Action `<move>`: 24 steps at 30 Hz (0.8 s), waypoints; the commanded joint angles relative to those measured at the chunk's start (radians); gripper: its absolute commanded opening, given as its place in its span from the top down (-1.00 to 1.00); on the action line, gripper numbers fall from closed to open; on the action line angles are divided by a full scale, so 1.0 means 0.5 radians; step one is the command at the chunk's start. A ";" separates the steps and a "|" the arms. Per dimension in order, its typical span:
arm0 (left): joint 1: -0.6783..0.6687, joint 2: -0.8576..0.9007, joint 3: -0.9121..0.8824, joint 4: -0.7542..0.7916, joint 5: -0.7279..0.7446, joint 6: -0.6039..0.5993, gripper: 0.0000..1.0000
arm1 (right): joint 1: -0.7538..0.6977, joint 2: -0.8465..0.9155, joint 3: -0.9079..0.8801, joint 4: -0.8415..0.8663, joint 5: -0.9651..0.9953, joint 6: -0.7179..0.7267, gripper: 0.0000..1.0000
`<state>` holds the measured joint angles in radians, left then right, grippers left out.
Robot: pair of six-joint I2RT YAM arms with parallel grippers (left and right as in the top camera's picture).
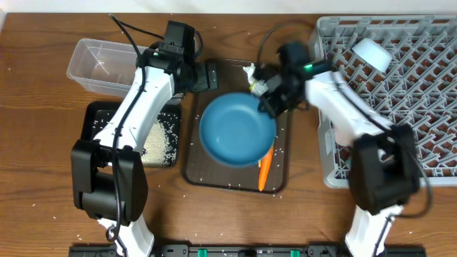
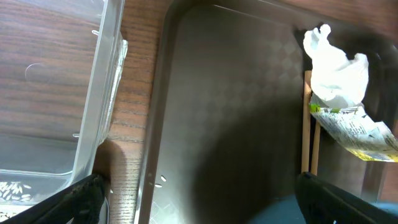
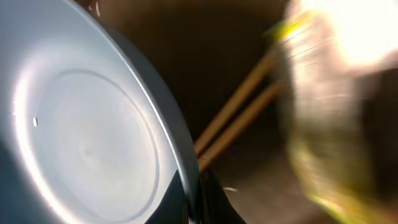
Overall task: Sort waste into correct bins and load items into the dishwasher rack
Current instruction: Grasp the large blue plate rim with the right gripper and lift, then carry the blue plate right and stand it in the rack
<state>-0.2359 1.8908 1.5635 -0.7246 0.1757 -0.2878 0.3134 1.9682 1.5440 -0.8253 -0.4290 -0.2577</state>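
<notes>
My right gripper (image 1: pixel 265 100) is shut on the rim of the large blue dish (image 1: pixel 237 129), which it holds tilted over the brown serving tray (image 1: pixel 280 182); the rim sits between the fingers (image 3: pixel 194 205). The chopsticks (image 3: pixel 239 121) lie under it. The orange carrot (image 1: pixel 263 170) lies at the dish's near right edge. The white tissue (image 2: pixel 334 73) and yellow-green wrapper (image 2: pixel 360 134) lie at the tray's far corner. My left gripper (image 2: pixel 199 202) is open and empty over the tray's far left. Rice (image 1: pixel 161 139) covers part of the black tray (image 1: pixel 95 118). The clear tub (image 1: pixel 93 64) holds a few grains.
The grey dishwasher rack (image 1: pixel 421 86) stands at the right with a light-blue cup (image 1: pixel 371 53) in its far part. Loose rice grains are scattered on the wooden table and the tray. The tray's left rim (image 2: pixel 155 124) lies beside the clear tub's wall (image 2: pixel 99 106).
</notes>
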 commanded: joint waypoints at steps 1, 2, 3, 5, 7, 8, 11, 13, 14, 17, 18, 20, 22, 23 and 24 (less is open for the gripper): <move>0.000 0.009 -0.015 0.000 -0.025 0.011 -0.95 | -0.152 -0.262 0.092 0.037 -0.001 -0.008 0.98; 0.000 0.009 -0.015 0.001 -0.025 0.011 -0.96 | -0.200 -0.309 0.092 0.062 0.044 0.024 0.98; 0.000 0.009 -0.015 0.001 -0.024 0.011 -0.96 | -0.237 -0.340 0.092 0.082 0.082 0.050 0.98; 0.000 0.009 -0.015 0.001 -0.025 0.011 -0.95 | -0.316 -0.402 0.092 0.128 0.208 0.087 0.98; 0.000 0.009 -0.015 0.001 -0.025 0.011 -0.96 | -0.395 -0.454 0.092 0.185 0.429 0.106 0.98; 0.000 0.009 -0.015 0.001 -0.025 0.011 -0.96 | -0.436 -0.473 0.092 0.223 0.563 0.151 0.97; 0.000 0.009 -0.015 0.000 -0.025 0.011 -0.96 | -0.552 -0.501 0.092 0.332 0.826 0.217 0.97; 0.000 0.009 -0.015 0.001 -0.025 0.011 -0.96 | -0.629 -0.503 0.092 0.397 0.902 0.217 0.98; 0.000 0.009 -0.015 0.001 -0.025 0.011 -0.96 | -0.662 -0.502 0.091 0.421 0.924 0.216 0.97; 0.000 0.009 -0.015 0.001 -0.025 0.011 -0.96 | -0.760 -0.499 0.091 0.511 1.013 0.216 0.98; 0.000 0.009 -0.015 0.001 -0.025 0.011 -0.96 | -0.787 -0.499 0.091 0.540 1.066 0.218 0.98; 0.000 0.009 -0.015 0.001 -0.025 0.011 -0.96 | -0.853 -0.499 0.091 0.628 1.230 0.263 0.97; 0.000 0.009 -0.015 0.001 -0.024 0.011 -0.96 | -0.902 -0.498 0.091 0.699 1.390 0.269 0.98; 0.000 0.009 -0.015 0.001 -0.025 0.011 -0.96 | -0.928 -0.498 0.091 0.744 1.495 0.269 0.98; 0.000 0.009 -0.015 0.001 -0.025 0.011 -0.96 | -0.954 -0.498 0.091 0.790 1.608 0.268 0.98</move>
<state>-0.2359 1.8908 1.5635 -0.7246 0.1757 -0.2882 -0.1276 1.7382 1.5738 -0.4633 0.1825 -0.1570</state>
